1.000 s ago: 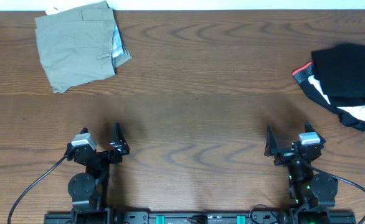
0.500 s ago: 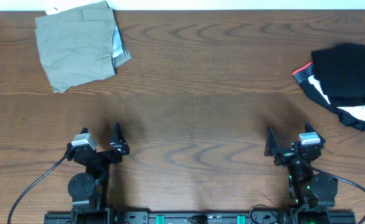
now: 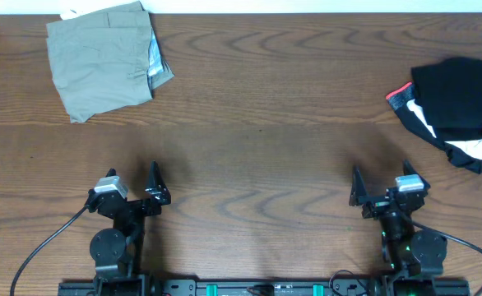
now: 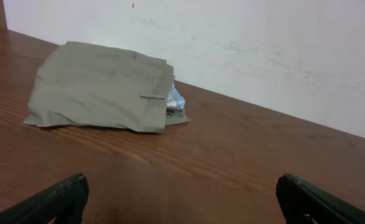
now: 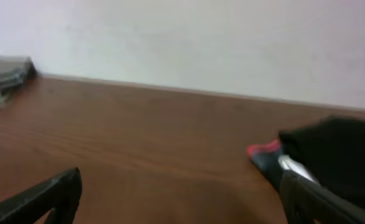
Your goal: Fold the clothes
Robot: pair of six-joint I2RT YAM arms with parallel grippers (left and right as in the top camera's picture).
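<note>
Clothes sit at two spots on the table (image 3: pixel 257 123) as I watch from overhead: a khaki folded piece (image 3: pixel 101 59) at the table's far left corner, and a black garment (image 3: pixel 459 103) with red and white trim bunched at the table's right edge. Both arms are parked at the table's near edge. The left gripper (image 3: pixel 132 174) has its jaws spread wide and holds nothing; the khaki folded piece is well apart from it, farther up the table and slightly left. The right gripper (image 3: pixel 381 173) is equally spread and empty, with the black garment well apart, up and to its right.

On my left wrist feed, the left gripper (image 4: pixel 181 183) shows only its two dark fingertips at the bottom corners, bare table between them. The khaki folded piece (image 4: pixel 101 87) lies ahead and left, against the table's far edge, a bit of pale blue cloth (image 4: pixel 175 99) peeking from its fold.

On my right wrist feed, which is blurred, the right gripper (image 5: pixel 179 180) is spread over bare table. The black garment (image 5: pixel 338 149) lies ahead right, its red trim (image 5: pixel 263 149) facing me.
</note>
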